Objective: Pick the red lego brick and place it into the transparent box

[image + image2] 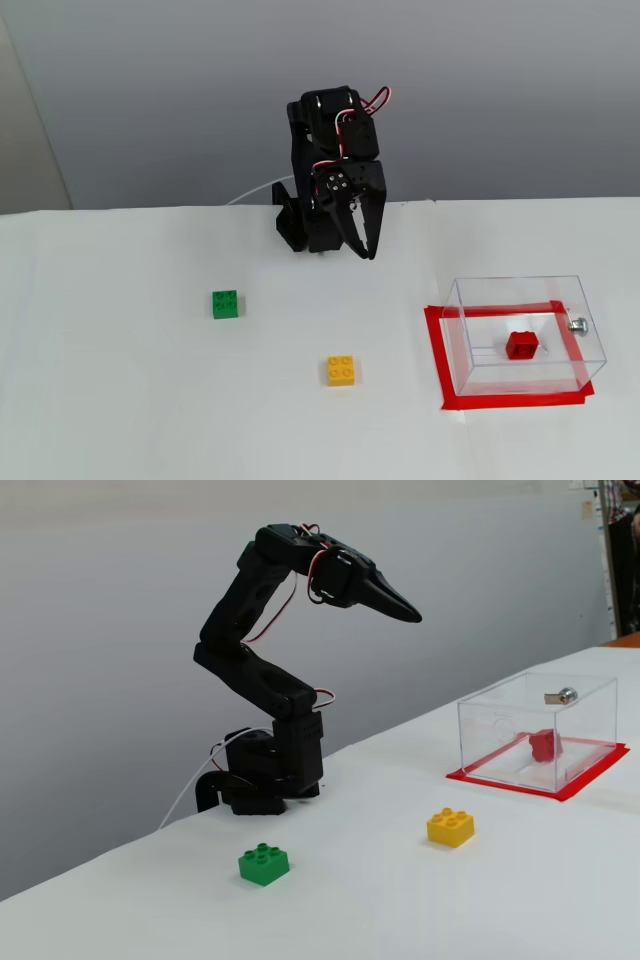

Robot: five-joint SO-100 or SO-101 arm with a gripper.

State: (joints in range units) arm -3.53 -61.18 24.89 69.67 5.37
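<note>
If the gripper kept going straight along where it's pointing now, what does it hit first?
Probably bare table. The gripper angles forward and down, roughly toward the transparent box side, but its line seems to land short of it. Depth is unclear; nothing else sits in the way.

The arm (pixel 255 670) is matte black plastic throughout, built of blocky segments on a squat base (pixel 300 225). Red, white and dark servo wires loop at its upper joints, and a thin white cable leaves the base toward nine o'clock. The claw (pixel 366 246) tapers to slim black points (small pale screw heads dot its housing).
</note>
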